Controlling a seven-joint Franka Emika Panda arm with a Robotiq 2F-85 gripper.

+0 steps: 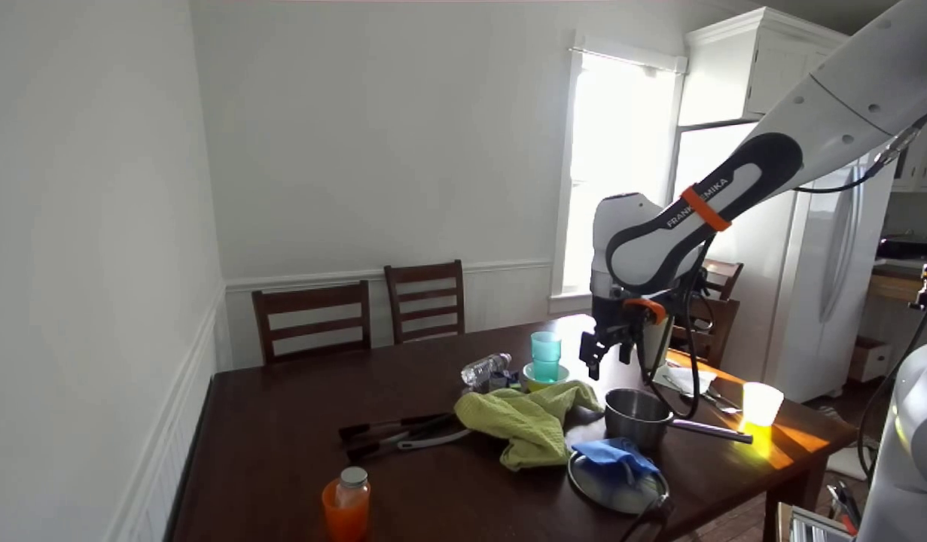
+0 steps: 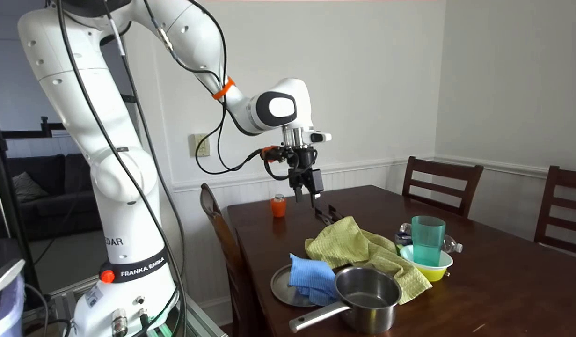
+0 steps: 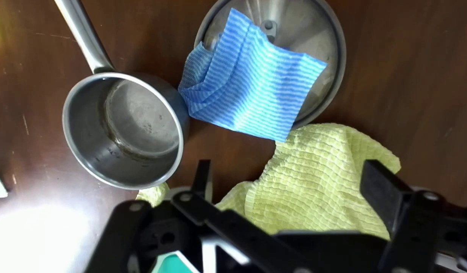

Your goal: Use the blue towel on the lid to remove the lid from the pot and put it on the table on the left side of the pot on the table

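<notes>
The blue towel (image 3: 256, 83) is folded and lies over part of the round lid (image 3: 334, 76). The lid rests on the table beside the pot, and both show in an exterior view (image 1: 614, 493). In the wrist view one towel edge reaches the side of the steel pot (image 3: 142, 117); the pot stands upright, uncovered, its inside bare. The pot also shows in an exterior view (image 2: 369, 311). My gripper (image 3: 286, 167) is open with nothing between its fingers. In both exterior views it hangs well above the table (image 1: 282, 406), apart from lid, towel and pot.
A yellow-green towel (image 3: 313, 182) lies crumpled beside the lid and pot. A teal cup (image 2: 428, 241) stands in a bowl (image 2: 433, 271) near a clear bottle (image 1: 486, 369). Tongs (image 1: 395, 429), an orange cup (image 1: 346, 512) and a white cup (image 1: 762, 404) are also on the table.
</notes>
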